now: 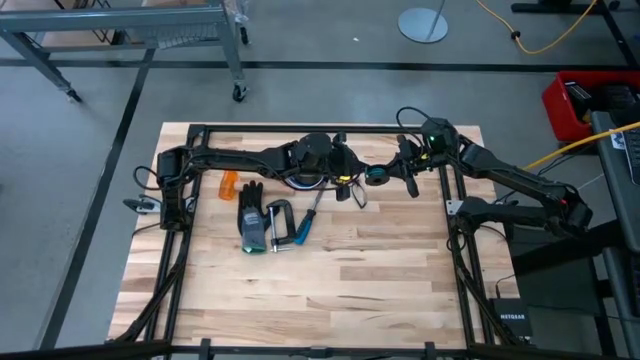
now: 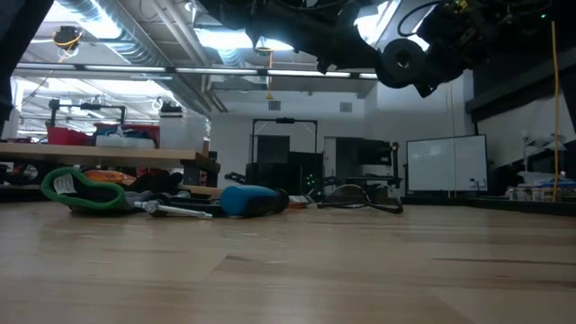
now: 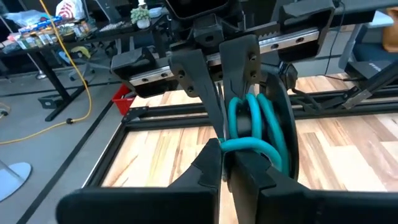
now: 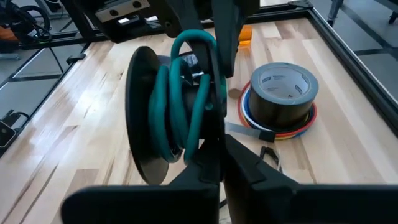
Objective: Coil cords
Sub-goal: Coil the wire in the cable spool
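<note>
A thin teal cord [image 4: 177, 106] is wound in several turns on a black spool with a round disc [image 4: 138, 118], held in the air above the table's far middle [image 1: 377, 176]. My right gripper [image 4: 221, 155] is shut on the spool from the table's right. My left gripper [image 3: 233, 162] comes at it from the left and is shut on one teal loop. A pair of black-framed eyeglasses [image 1: 352, 192] lies on the table under the arms and also shows in the low view [image 2: 360, 200]. My left gripper pinches one loop of the teal cord [image 3: 249, 147] between its two fingers, at the outside of the coil. The fingers come nearly level from the table's left. The loop bends over their tips. My right gripper holds the spool at its wound middle [image 3: 239, 115], its fingers [image 3: 205, 84] lying across the teal turns from the table's right, slanting slightly down. The exact place of contact is hidden by the fingers. The spool is clear of the table, its disc [image 3: 283, 124] upright.
On the table below lie a grey tape roll [image 4: 283, 93] on coloured rings, an orange piece [image 1: 229, 183], a black glove with a green cuff [image 1: 252, 215], a clamp [image 1: 281, 222] and a blue-handled screwdriver [image 1: 305, 222]. The near half of the wooden table [image 1: 330, 300] is bare.
</note>
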Robot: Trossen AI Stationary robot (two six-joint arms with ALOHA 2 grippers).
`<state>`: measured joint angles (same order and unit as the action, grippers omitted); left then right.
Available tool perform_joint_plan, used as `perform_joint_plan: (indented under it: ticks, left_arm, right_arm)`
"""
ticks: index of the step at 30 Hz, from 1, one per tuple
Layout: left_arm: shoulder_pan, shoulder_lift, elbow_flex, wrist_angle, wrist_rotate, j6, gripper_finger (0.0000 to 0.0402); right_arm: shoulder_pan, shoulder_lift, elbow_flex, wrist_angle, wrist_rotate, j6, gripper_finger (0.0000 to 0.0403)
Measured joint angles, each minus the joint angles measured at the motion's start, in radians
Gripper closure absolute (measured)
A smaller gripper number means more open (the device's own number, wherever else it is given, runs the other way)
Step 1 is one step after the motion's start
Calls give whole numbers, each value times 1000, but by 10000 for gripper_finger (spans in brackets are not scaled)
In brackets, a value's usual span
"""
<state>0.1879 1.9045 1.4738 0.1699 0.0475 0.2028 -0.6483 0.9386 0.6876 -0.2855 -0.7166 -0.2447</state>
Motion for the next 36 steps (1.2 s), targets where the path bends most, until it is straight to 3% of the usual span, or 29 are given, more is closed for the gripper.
perform_joint_plan:
  ticks: [9, 16, 23, 29, 36]
  left_arm:
    - [11, -8, 0, 0, -2, 6, 398]
    - [34, -49, 0, -30, 2, 8, 400]
    - [59, -90, -2, -97, -17, 16, 401]
    - [100, -216, -2, -177, -65, 17, 401]
    - [146, -447, -1, -426, -156, -48, 401]
  right_arm:
    - [0, -12, 0, 7, 77, 13, 363]
    - [0, -82, 2, 12, 106, 16, 360]
    - [0, -216, 2, 2, 284, 15, 359]
    - [0, -359, 2, -4, 389, 13, 359]
    - [0, -527, 2, -33, 442, 14, 358]
